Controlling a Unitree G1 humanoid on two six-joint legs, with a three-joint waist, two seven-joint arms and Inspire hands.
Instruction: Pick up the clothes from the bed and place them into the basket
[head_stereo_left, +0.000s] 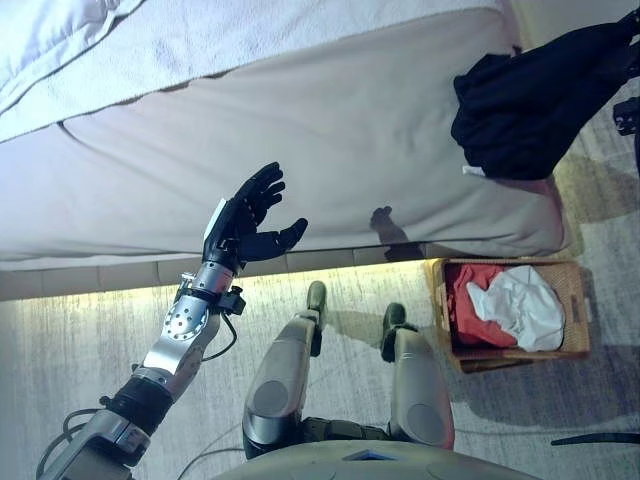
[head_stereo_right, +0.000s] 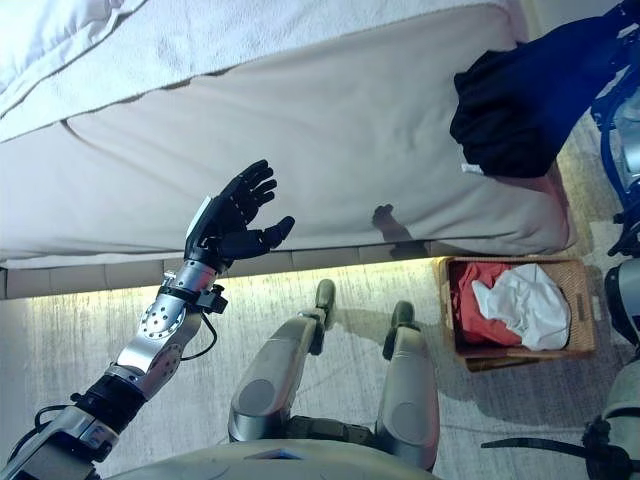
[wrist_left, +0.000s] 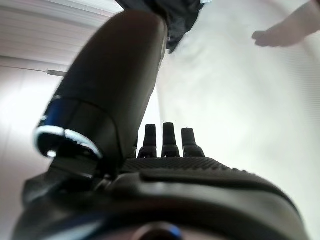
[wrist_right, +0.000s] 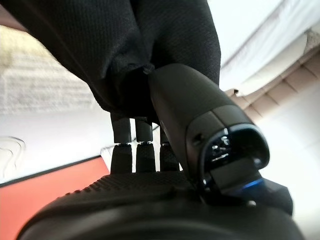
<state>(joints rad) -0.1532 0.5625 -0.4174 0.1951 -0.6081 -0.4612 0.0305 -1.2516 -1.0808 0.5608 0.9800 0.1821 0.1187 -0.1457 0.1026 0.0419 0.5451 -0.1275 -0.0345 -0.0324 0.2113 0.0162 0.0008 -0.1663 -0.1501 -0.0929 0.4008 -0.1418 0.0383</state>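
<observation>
A black garment (head_stereo_left: 530, 100) hangs bunched above the bed's right corner, off the mattress (head_stereo_left: 350, 130). My right hand (wrist_right: 200, 115) is shut on it: in the right wrist view the thumb and fingers pinch the dark cloth (wrist_right: 150, 45). The wicker basket (head_stereo_left: 575, 300) stands on the floor just below the bed's corner, holding a red cloth (head_stereo_left: 470, 300) and a white cloth (head_stereo_left: 525, 305). My left hand (head_stereo_left: 250, 215) is raised in front of the mattress edge, open with spread fingers, holding nothing.
A white duvet (head_stereo_left: 60, 40) lies across the far left of the bed. The bed's pale base (head_stereo_left: 100, 272) runs along the floor, and a grey rug (head_stereo_left: 80, 350) covers the floor.
</observation>
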